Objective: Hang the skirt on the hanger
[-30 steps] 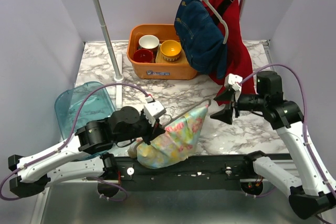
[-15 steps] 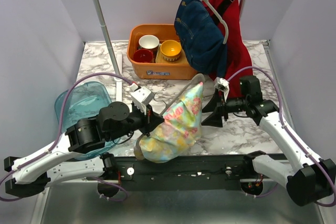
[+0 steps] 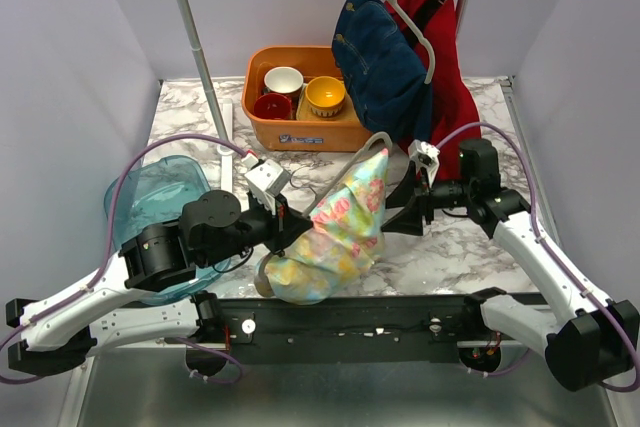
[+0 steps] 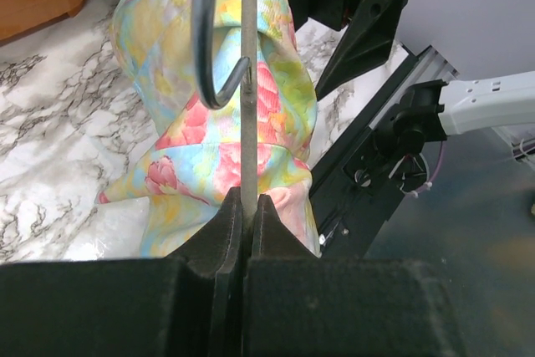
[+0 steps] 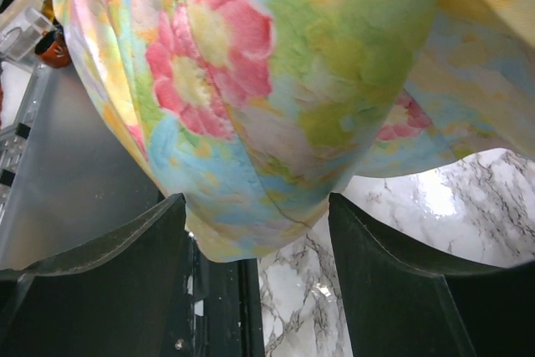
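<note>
The skirt (image 3: pixel 340 227), a pastel floral cloth, drapes over a thin grey hanger (image 3: pixel 377 140) tilted up above the table's front middle. My left gripper (image 3: pixel 284 221) is shut on the hanger's straight bar (image 4: pixel 248 81), whose hook (image 4: pixel 206 48) curls beside it in front of the skirt (image 4: pixel 209 148). My right gripper (image 3: pixel 402 209) is open at the skirt's right side. In the right wrist view the skirt's lower fold (image 5: pixel 276 106) hangs between the spread fingers (image 5: pixel 125 248) of this gripper (image 5: pixel 257 203), without being pinched.
An orange bin (image 3: pixel 304 133) with three bowls stands at the back. A white clothes rack (image 3: pixel 205 67) carries a denim garment (image 3: pixel 385 67) and a red one (image 3: pixel 455 97) on hangers. A teal plastic container (image 3: pixel 150 192) lies at the left.
My left arm has lifted the hanger and skirt up and toward the back. My right gripper has moved left until its fingers straddle the skirt's edge, and has narrowed slightly.
</note>
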Robot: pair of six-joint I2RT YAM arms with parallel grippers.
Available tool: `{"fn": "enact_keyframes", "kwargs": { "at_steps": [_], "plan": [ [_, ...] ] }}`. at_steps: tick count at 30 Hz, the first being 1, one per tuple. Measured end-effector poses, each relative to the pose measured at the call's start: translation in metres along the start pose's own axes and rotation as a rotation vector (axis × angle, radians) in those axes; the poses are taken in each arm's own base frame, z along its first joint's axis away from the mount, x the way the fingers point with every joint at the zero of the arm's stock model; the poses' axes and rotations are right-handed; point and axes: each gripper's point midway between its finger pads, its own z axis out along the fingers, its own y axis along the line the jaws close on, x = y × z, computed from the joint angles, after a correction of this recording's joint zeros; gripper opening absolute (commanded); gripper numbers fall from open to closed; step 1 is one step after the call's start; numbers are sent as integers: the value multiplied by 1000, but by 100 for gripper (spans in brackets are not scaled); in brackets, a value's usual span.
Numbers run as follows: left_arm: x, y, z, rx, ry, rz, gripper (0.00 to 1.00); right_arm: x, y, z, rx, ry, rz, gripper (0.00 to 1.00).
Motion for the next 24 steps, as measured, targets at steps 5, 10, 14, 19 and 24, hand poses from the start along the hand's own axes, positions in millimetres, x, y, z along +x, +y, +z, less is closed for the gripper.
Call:
{"fn": "enact_keyframes", "kwargs": {
  "at_steps": [5,10,14,19,24],
  "plan": [
    [0,1,0,-5,2,0,0,-5,-7,-1,41,-1,-12,74],
    [2,2,0,-9,8,1,0,-13,-10,0,56,-15,-23,68],
    [3,3,0,-11,13,3,0,-18,-17,2,50,-16,0,67],
    [2,2,2,-16,23,6,0,-23,-18,4,33,-29,7,49],
    [4,5,3,-25,30,9,0,-28,-14,5,13,-41,-1,20]
  ]
}}
